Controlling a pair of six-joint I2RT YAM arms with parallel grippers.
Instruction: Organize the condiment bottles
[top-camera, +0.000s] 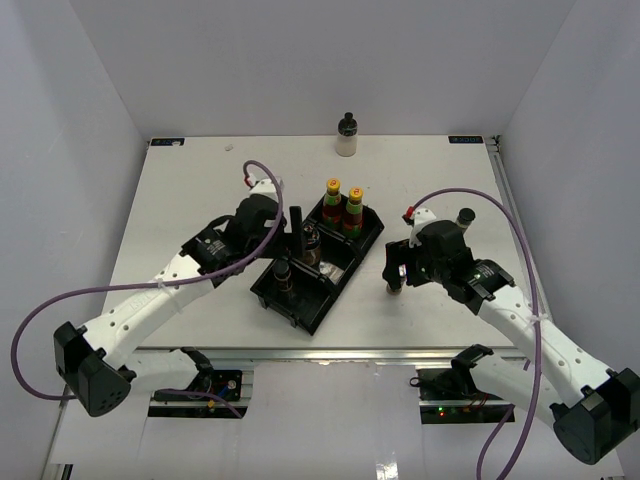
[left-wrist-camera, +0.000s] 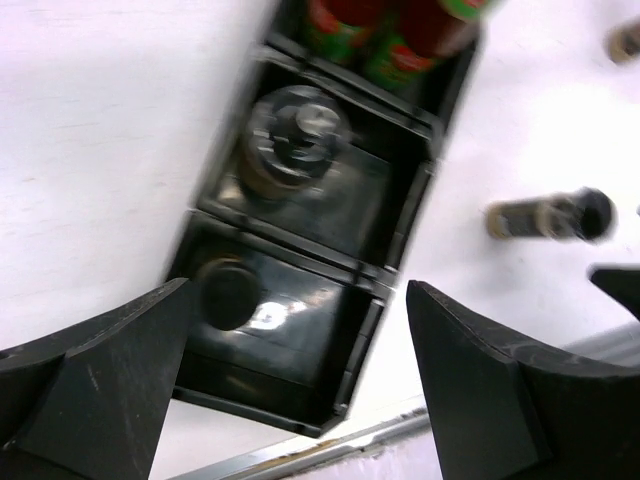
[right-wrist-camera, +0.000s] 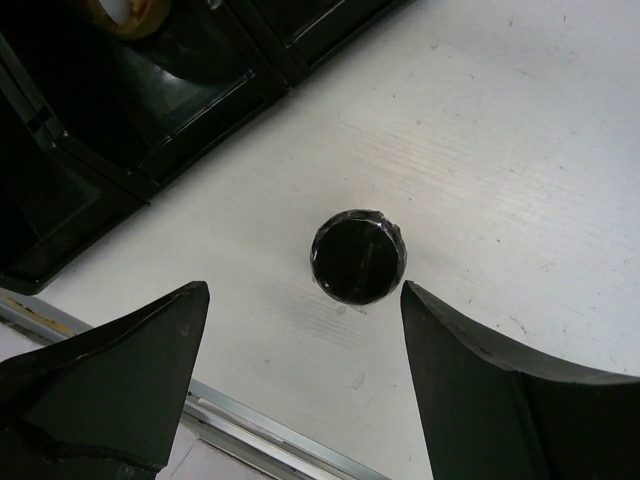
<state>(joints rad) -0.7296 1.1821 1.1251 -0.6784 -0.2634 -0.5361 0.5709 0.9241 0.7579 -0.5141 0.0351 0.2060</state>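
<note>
The right gripper (right-wrist-camera: 305, 295) hangs over a small bottle with a black cap (right-wrist-camera: 358, 256). The bottle stands on the white table (right-wrist-camera: 520, 150), just beside the black tray (top-camera: 300, 318). The jaws are wide open and hold nothing, with a gap on only one side of the cap.

The bottle is not in the middle. It sits closer to one finger. If the jaws shut like this, that finger would likely hit first and push the bottle, and it could tip and roll. The cap is round and looks smooth, so it might slip out too.

The left gripper (left-wrist-camera: 298, 300) hangs over the tray, wide open and holding nothing. If the right arm brings its bottle there, the two arms might bump. A low move could also knock the jars already inside.

The tray has three boxes in a row. The far box holds two red bottles (top-camera: 354, 210). The middle box holds one jar with a shiny lid (left-wrist-camera: 295, 135). The near box holds one jar with a black lid (left-wrist-camera: 228, 295), with room beside it.

A cream bottle (top-camera: 346, 138) stands at the far edge of the table. Another dark bottle (top-camera: 465, 217) stands by the right arm.
</note>
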